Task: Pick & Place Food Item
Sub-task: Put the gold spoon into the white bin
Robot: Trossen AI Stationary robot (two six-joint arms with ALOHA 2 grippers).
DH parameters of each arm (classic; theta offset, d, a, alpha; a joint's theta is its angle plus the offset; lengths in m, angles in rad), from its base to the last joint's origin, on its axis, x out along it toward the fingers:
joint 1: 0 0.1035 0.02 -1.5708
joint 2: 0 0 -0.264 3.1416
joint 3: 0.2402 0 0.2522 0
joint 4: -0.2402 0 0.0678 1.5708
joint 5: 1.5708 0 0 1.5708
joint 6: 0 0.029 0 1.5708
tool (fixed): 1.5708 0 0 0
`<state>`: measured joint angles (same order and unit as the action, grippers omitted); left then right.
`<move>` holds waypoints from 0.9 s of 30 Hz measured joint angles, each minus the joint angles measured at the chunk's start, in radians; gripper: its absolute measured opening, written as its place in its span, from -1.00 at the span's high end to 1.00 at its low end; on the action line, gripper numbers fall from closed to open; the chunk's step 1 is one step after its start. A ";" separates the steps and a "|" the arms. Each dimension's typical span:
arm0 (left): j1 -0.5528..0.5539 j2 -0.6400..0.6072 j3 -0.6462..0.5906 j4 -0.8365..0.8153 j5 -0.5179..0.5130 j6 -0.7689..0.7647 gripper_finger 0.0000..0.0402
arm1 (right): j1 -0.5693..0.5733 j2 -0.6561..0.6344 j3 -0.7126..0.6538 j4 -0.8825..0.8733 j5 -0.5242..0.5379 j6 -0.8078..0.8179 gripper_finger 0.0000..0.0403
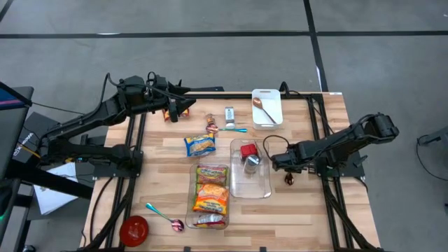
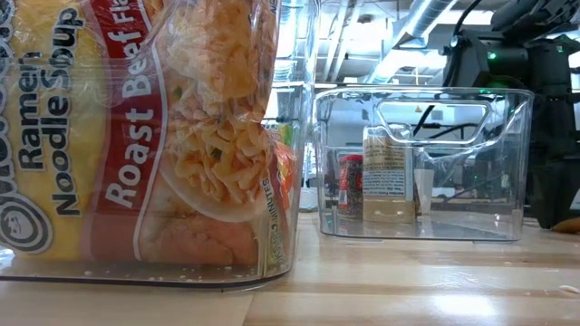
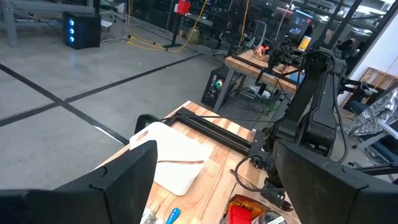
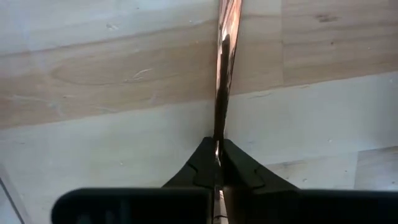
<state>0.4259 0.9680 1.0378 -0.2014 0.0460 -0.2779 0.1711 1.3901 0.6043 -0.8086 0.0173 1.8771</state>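
On the worktop (image 1: 308, 210) just right of the clear bin (image 1: 250, 169), the right hand (image 1: 288, 168) is clamped on a shiny copper spoon, pinched edge-on between its fingertips (image 4: 202, 163). To do the step well, I'd lift straight up before swinging over a bin. The left hand (image 1: 183, 106) waits spread apart near the far left edge. Only the right wrist view shows the pinch; from overhead, just a dark bit (image 1: 289, 180) shows below the hand.

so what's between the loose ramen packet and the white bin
In the high view, between the loose ramen packet and the white bin lie a small spice jar, a small white-capped container and a teal-handled utensil.
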 joint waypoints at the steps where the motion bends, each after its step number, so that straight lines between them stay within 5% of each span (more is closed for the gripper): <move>1: 0.000 0.000 0.000 0.000 0.000 0.000 -0.56 | 0.000 -0.009 0.003 -0.008 0.010 0.000 0.99; 18: 0.000 0.000 0.000 0.000 0.000 0.000 -0.56 | 0.052 -0.427 0.047 -0.094 0.252 -0.063 1.00; 27: 0.000 0.000 0.000 0.000 -0.032 0.000 -0.56 | -0.014 -0.620 0.047 0.095 0.400 -0.392 1.00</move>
<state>0.4259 0.9680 1.0378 -0.2012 0.0144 -0.2779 0.1568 0.7702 0.6518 -0.7136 0.4171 1.4855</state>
